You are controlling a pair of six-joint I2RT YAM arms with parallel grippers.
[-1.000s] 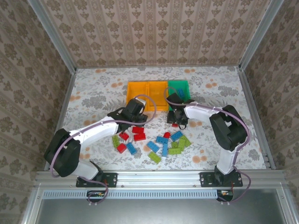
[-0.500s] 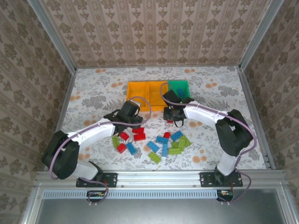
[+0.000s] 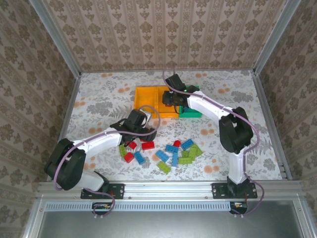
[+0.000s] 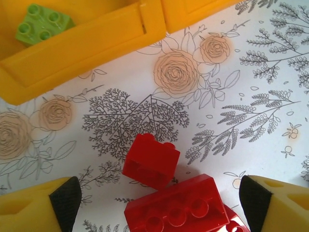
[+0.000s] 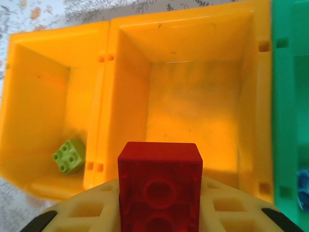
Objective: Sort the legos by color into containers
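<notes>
Barely started, it seems; one lime brick is parked in the left orange bin; a red brick is clamped in the right gripper above the middle orange bin; the left gripper is held open over loose red legos; most are left unsorted.

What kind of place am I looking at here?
Probably a robot test booth: aluminium-framed wallpapered walls, two bolted-down robot arms, and a floral tabletop with Lego bricks and sorting bins.
</notes>
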